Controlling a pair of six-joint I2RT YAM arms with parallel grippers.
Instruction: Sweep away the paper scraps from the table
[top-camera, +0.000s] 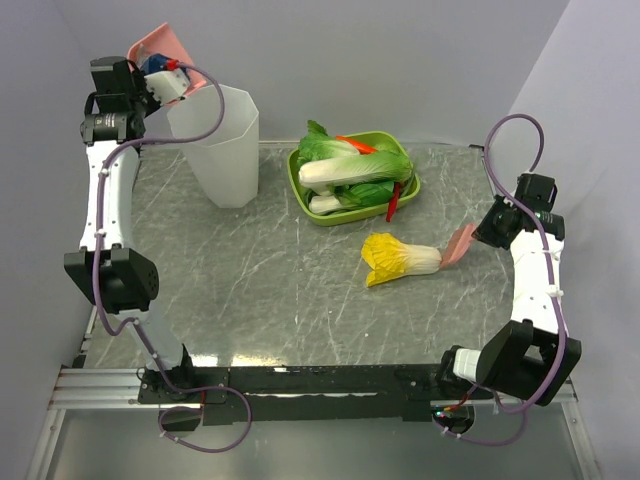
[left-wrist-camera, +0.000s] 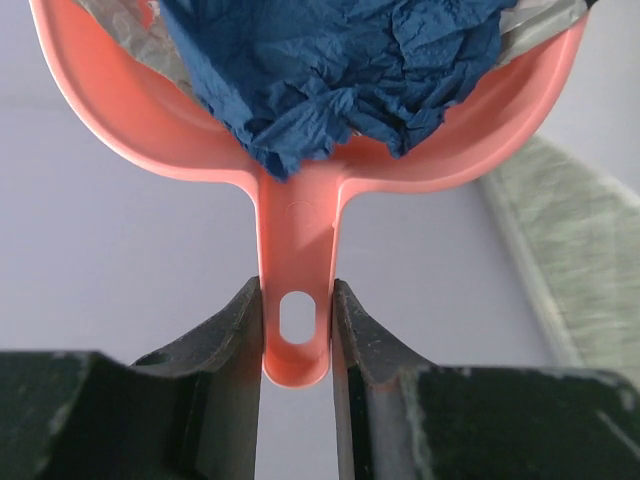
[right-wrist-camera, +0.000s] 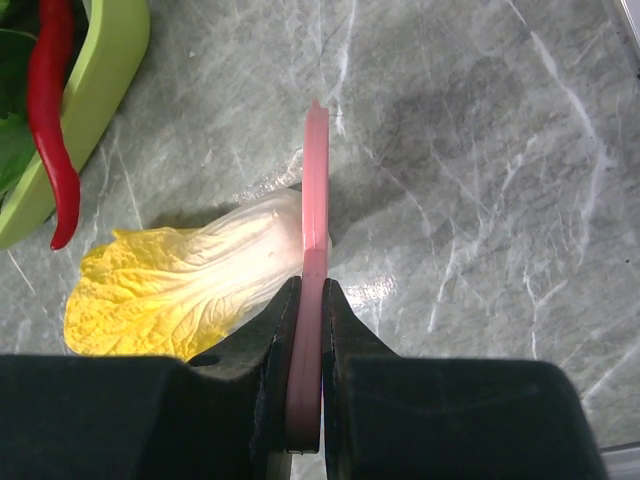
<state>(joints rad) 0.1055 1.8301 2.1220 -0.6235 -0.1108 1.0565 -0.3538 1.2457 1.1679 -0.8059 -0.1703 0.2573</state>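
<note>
My left gripper is shut on the handle of a pink dustpan, held high at the back left above a translucent white bin. The pan holds paper scraps: a large crumpled dark blue piece, white-grey bits and a speck of red. My right gripper is shut on a flat pink scraper, which shows in the top view at the right of the table, its edge beside the white stem of the toy cabbage. No loose scraps show on the tabletop.
A yellow-and-white toy cabbage lies right of centre. A green oval tray at the back holds green leafy toy vegetables and a red chilli pepper. Metal rails run along the near edge.
</note>
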